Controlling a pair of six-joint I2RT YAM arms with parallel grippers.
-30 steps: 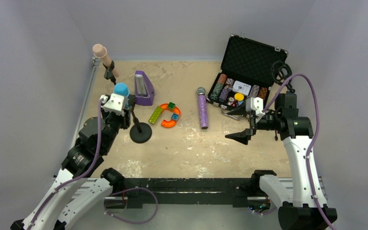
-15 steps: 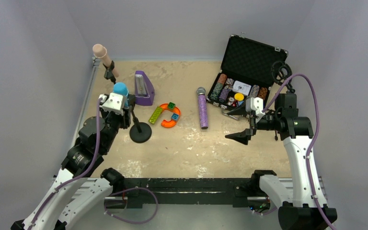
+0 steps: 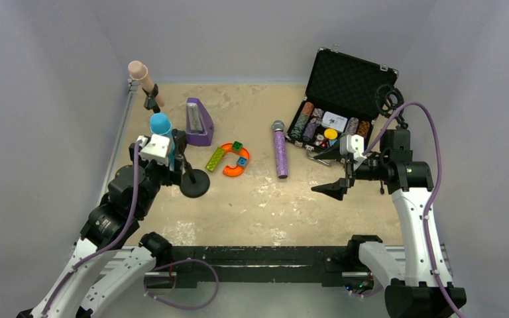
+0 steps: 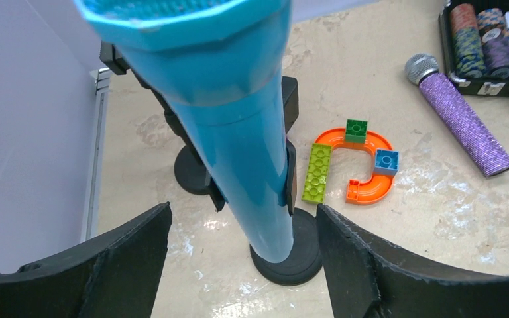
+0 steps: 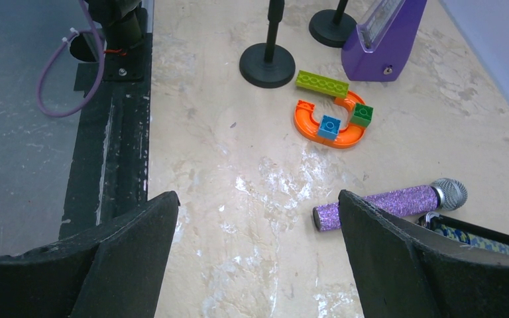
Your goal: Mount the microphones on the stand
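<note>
Your left gripper (image 4: 242,218) is easing back toward you with its jaws spread wide, no longer touching the light blue microphone (image 4: 238,132). That microphone is now sitting tilted in the clip (image 4: 289,173) of the near stand (image 4: 286,257). I judge it the second one done, after the pink microphone (image 3: 144,81) on the far stand. Your right gripper (image 3: 313,173) is hanging open, and the purple microphone (image 3: 281,154) is lying on the bench (image 3: 272,205), waiting.

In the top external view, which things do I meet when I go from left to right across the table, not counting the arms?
pale pink microphone → light blue microphone → purple metronome → orange toy track with bricks → glittery purple microphone → open poker chip case
</note>
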